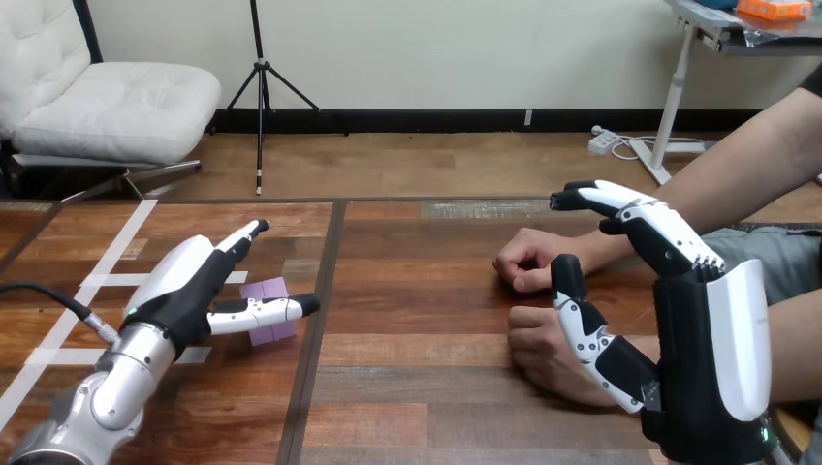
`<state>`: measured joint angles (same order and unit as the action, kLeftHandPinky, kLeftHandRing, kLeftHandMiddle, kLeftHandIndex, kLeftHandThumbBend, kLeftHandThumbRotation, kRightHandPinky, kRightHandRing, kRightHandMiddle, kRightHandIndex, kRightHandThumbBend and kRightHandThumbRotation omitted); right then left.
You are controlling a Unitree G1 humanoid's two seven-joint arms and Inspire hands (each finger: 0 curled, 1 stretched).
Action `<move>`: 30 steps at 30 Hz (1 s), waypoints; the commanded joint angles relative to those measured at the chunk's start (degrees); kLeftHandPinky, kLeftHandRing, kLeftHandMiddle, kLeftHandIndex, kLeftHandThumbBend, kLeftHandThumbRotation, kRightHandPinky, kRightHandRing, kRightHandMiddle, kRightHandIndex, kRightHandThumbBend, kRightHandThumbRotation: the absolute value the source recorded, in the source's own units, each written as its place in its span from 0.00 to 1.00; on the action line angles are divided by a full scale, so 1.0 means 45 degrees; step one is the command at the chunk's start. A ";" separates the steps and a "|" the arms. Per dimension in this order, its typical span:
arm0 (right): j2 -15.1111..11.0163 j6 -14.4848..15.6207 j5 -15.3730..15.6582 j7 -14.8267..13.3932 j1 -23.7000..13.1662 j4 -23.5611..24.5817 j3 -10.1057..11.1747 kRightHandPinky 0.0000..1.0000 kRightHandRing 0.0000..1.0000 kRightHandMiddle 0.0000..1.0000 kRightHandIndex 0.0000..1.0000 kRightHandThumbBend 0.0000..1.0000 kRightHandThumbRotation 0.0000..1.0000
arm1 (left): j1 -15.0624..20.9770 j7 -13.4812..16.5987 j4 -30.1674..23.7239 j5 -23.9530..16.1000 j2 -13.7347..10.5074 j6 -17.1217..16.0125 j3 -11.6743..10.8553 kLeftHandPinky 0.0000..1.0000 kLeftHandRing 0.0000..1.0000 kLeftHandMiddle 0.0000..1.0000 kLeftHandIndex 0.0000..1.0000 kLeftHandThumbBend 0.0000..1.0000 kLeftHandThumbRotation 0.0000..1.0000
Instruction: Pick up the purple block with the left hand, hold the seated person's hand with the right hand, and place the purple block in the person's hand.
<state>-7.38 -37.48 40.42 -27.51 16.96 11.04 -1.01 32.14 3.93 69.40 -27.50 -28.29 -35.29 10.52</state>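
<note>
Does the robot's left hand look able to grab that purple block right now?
Probably yes: the left hand is open right beside the purple block, its fingers spread, and nothing lies in the way.

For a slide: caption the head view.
Open left hand at the small purple block on the wooden table; open right hand beside the person's nearer hand.

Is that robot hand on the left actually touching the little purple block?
Cannot tell. In the head view the left hand's thumb crosses in front of the purple block, hiding whether they meet.
</note>
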 commanded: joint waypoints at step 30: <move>-0.0185 0.0009 -0.0120 0.0066 -0.0588 0.0526 0.0166 0.62 0.73 0.73 0.65 0.30 0.00 | 0.1714 0.0909 0.0322 -0.0927 0.0372 0.0771 0.1222 0.92 0.96 0.99 0.99 0.96 0.68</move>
<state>-7.52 -37.09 40.41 -27.07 16.96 11.04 -0.89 34.69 6.27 70.45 -31.30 -27.57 -32.36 15.10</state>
